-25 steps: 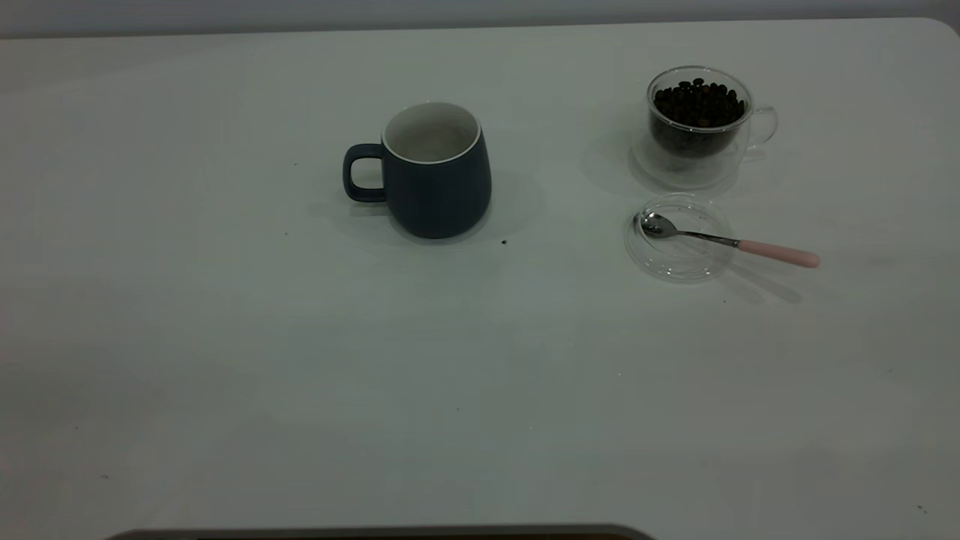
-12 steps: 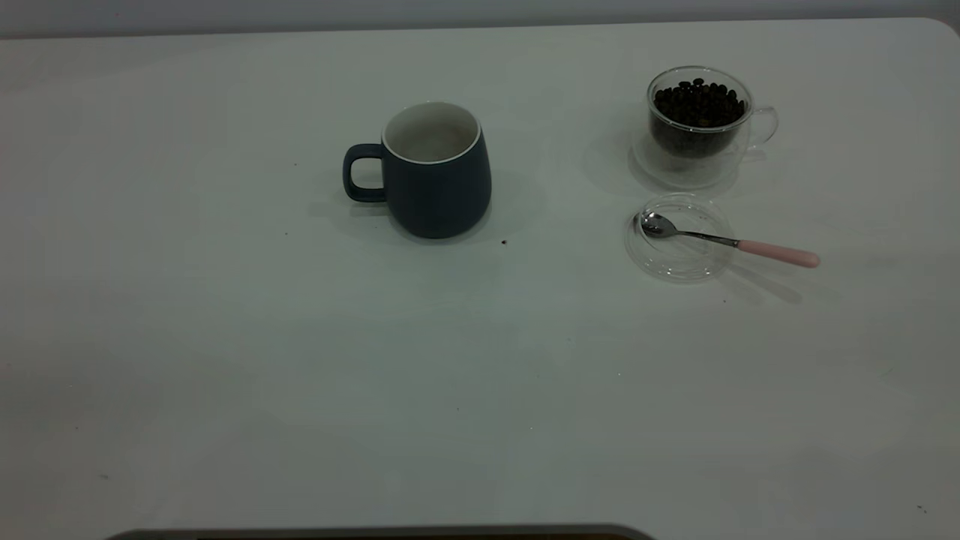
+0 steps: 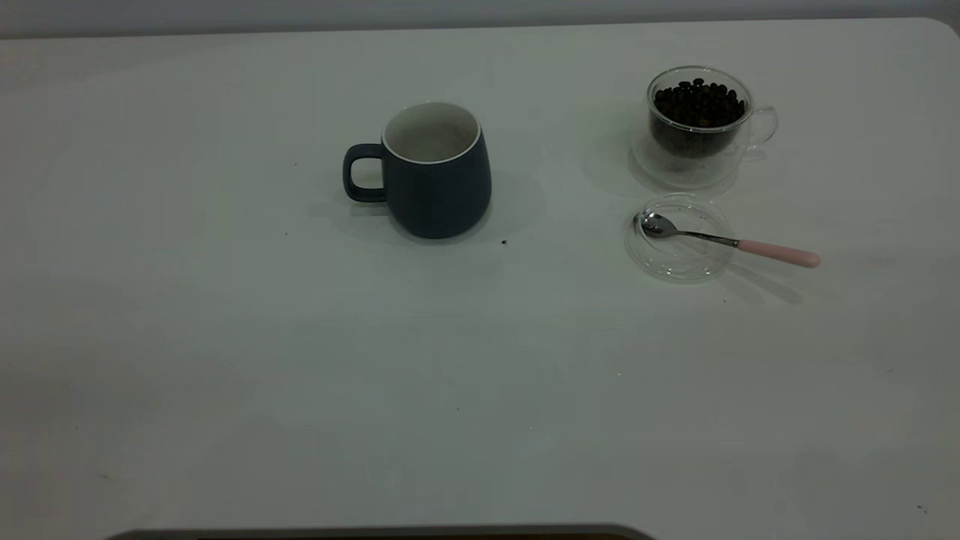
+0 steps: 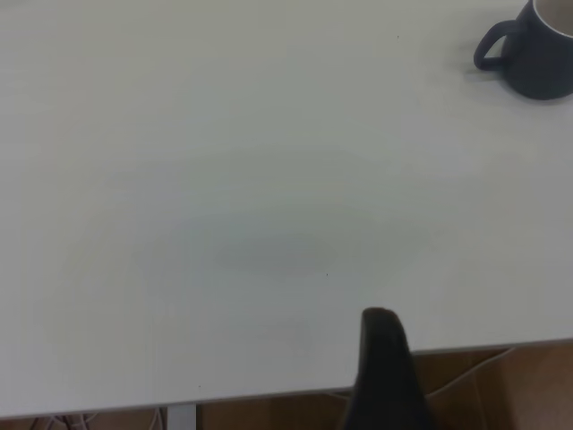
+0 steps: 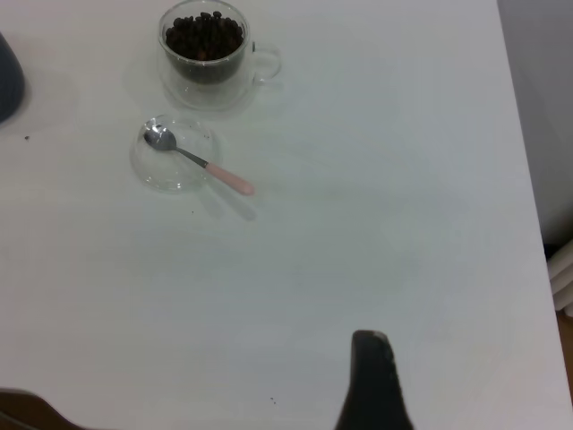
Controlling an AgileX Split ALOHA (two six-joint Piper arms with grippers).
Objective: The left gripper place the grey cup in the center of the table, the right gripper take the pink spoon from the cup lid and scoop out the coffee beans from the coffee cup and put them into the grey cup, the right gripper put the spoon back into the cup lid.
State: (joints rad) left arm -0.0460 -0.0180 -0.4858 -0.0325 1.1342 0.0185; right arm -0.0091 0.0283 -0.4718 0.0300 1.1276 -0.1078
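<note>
Standing by: neither arm shows in the exterior view, which takes in only the table (image 3: 225, 375) and what is on it.
Left gripper (image 4: 385, 376): seen only from its own wrist camera as one dark finger at the bottom edge of that frame, held over the near edge of the tabletop and well away from the mug; whether the claw is released or clenched cannot be told.
Right gripper (image 5: 374, 385): likewise one dark finger at the bottom of its wrist frame, hanging above bare tabletop, well apart from the glassware; its claw state cannot be told either.
Grey cup (image 3: 435, 171): upright, a little left of centre in the upper half of the exterior frame, handle turned to the frame's left, white inside.
Coffee cup (image 3: 701, 124): upright at upper right, handle to the frame's right.
Coffee beans (image 3: 699, 105): heaped inside that glass, close to its rim.
Cup lid (image 3: 679, 262): flat on the table just below the glass in the frame.
Pink spoon (image 3: 727, 241): bowl resting in the lid, pink handle reaching out over the rim toward lower right.
</note>
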